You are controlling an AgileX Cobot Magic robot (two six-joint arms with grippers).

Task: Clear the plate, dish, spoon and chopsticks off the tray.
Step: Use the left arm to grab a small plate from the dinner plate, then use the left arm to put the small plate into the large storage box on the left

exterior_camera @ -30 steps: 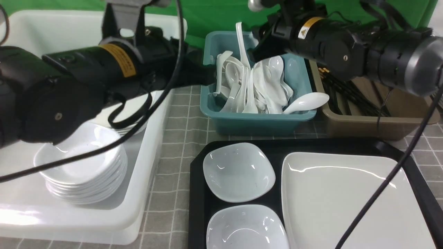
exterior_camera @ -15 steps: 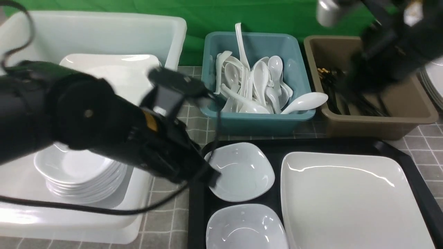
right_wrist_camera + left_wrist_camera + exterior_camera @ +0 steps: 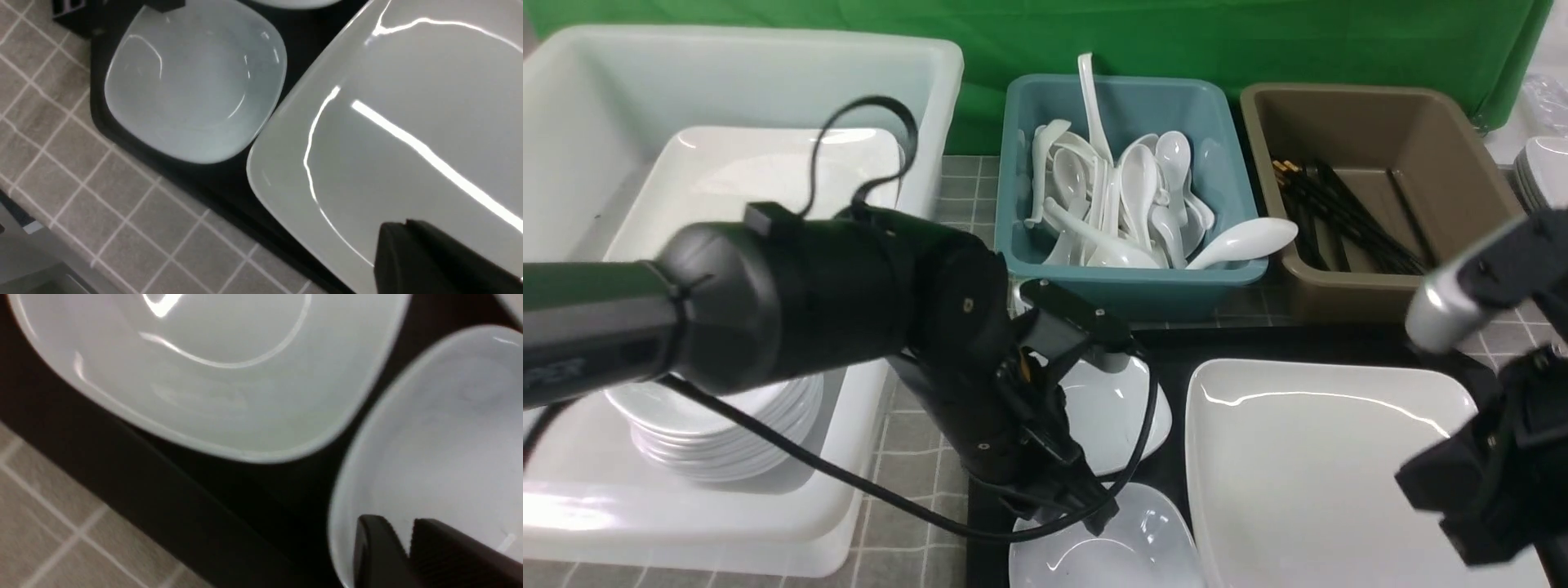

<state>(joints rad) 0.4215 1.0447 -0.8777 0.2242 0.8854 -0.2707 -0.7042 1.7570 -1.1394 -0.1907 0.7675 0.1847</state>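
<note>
The black tray [image 3: 1258, 341] holds the large white plate [image 3: 1323, 474] and two small white dishes, one farther [image 3: 1131, 408] and one nearer [image 3: 1152, 547]. My left gripper [image 3: 1098, 518] hangs just above the nearer dish; in the left wrist view it [image 3: 408, 533] is slightly open and empty over that dish [image 3: 441, 437]. My right gripper [image 3: 1470, 514] is shut and empty high above the plate's near right part, as the right wrist view [image 3: 404, 228] shows. No spoon or chopsticks show on the tray. Spoons [image 3: 1127, 204] fill the teal tub and chopsticks [image 3: 1347, 220] lie in the brown tub.
A white bin [image 3: 915, 98] on the left holds a stack of small dishes [image 3: 727, 441] and a plate. The teal tub [image 3: 1127, 286] and brown tub [image 3: 1347, 302] stand behind the tray. One spoon [image 3: 1245, 241] overhangs the teal tub's front rim. More plates [image 3: 1543, 171] show at far right.
Both arms have swung back from the tubs and come down to the tray. The left gripper is now over the nearer dish and the right gripper over the plate.
</note>
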